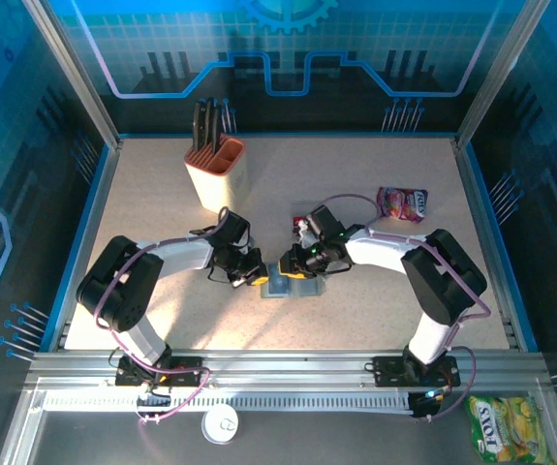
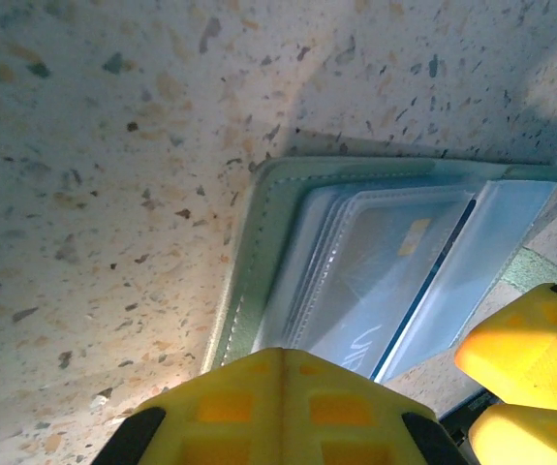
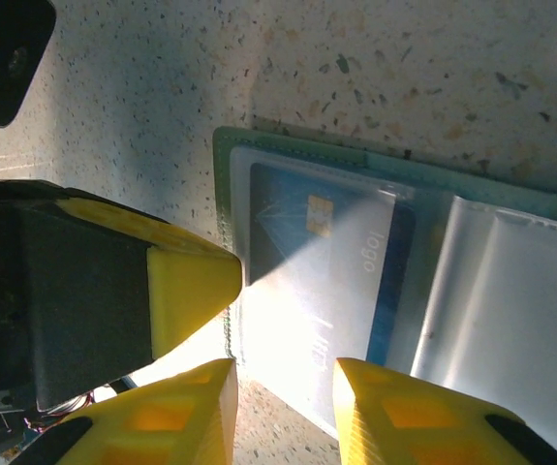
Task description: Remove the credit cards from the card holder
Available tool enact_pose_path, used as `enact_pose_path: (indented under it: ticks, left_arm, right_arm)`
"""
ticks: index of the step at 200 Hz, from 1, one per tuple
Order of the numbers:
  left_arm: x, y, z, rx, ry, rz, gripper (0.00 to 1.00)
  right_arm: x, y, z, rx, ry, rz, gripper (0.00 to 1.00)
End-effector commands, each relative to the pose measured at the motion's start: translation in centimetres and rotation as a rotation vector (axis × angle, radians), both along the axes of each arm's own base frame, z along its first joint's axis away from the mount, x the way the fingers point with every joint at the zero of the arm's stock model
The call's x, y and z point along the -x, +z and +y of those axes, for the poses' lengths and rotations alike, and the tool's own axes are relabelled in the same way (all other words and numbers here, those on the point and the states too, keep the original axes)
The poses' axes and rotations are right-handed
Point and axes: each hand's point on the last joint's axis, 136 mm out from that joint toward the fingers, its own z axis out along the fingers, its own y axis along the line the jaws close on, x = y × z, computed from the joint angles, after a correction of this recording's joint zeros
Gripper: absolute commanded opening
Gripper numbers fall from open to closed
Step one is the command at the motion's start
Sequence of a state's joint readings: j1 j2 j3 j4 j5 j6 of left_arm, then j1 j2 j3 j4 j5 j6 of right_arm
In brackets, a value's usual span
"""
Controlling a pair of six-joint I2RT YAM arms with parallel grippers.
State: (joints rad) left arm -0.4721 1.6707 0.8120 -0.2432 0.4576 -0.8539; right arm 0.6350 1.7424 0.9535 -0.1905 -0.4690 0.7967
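The grey-blue card holder (image 1: 280, 288) lies open on the table between both grippers, its clear sleeves (image 3: 510, 320) fanned out. A blue credit card (image 3: 302, 223) with a gold chip sits inside a sleeve, and it also shows through the plastic in the left wrist view (image 2: 375, 276). My left gripper (image 2: 283, 360) is shut on the holder's stitched edge (image 2: 249, 281). My right gripper (image 3: 283, 387) is open, its fingers either side of the sleeve's near edge. A small red flat piece (image 1: 300, 219), perhaps a card, lies just behind the right gripper (image 1: 297, 263).
A beige knife block (image 1: 217, 172) stands at the back left. A pink-red snack packet (image 1: 401, 202) lies at the back right. Off the table in front are a green snack packet (image 1: 506, 426) and a white cap (image 1: 222, 423).
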Motion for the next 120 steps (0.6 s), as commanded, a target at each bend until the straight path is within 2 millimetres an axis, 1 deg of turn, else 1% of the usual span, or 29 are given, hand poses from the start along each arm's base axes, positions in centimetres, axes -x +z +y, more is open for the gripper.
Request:
enact_pose_path:
  ticks: [1,48,120]
  left_arm:
    - [0.3,-0.5,0.5,-0.005,-0.014,0.001,0.0]
    - [0.6,-1.0,1.1,-0.019,-0.007,0.02,0.0]
    - [0.7,-1.1,1.1,-0.016,-0.005,0.025,0.0]
  right_arm:
    - [-0.1,-0.3,0.4,0.022,0.011,0.0,0.33]
    - [0.1,-1.2,0.6,0.041,0.023,0.013,0.32]
    - [0.3,-2.0,1.0,0.045,0.04,0.027,0.3]
